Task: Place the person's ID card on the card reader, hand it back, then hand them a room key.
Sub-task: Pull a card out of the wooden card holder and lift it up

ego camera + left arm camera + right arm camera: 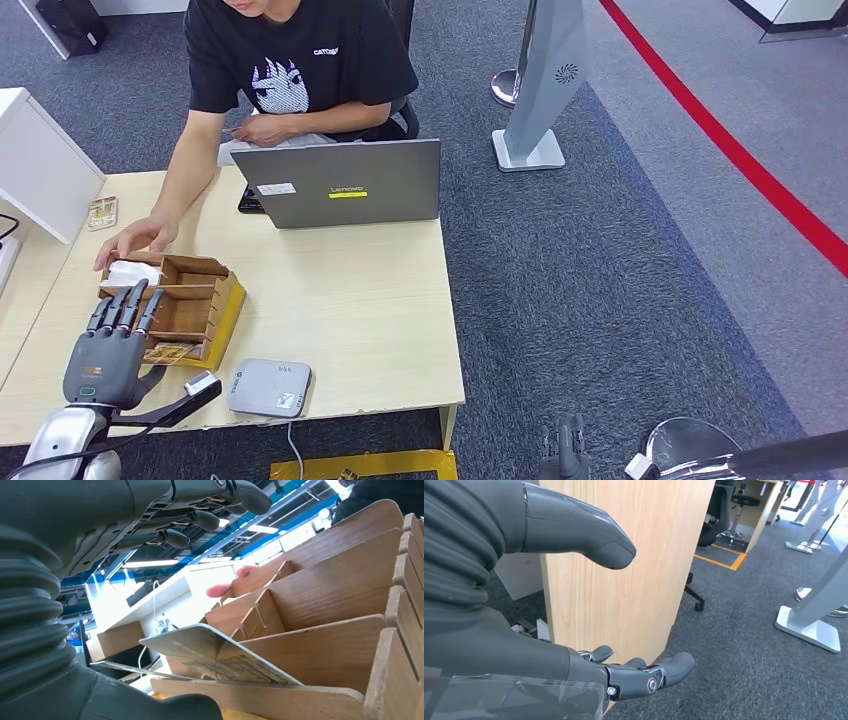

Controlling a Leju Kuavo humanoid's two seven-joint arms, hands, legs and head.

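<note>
Now | left hand (108, 350) fingers spread over organizer (205, 290) | card (220, 652) tilted in nearest slot | right hand (624, 672) empty, loosely open

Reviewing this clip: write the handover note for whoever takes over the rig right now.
Left hand: open, fingers stretched out over the wooden card box, holding nothing.
Right hand: hanging beside the desk, holding nothing.
Things: a card lies slanted in the box slot nearest the robot. The grey card reader sits at the desk's front edge with nothing on it. The person's hand rests at the far end of the box.
Done: cannot tell whether the ID step is finished.
Left: pick a card from the box and hand it to the person.
</note>
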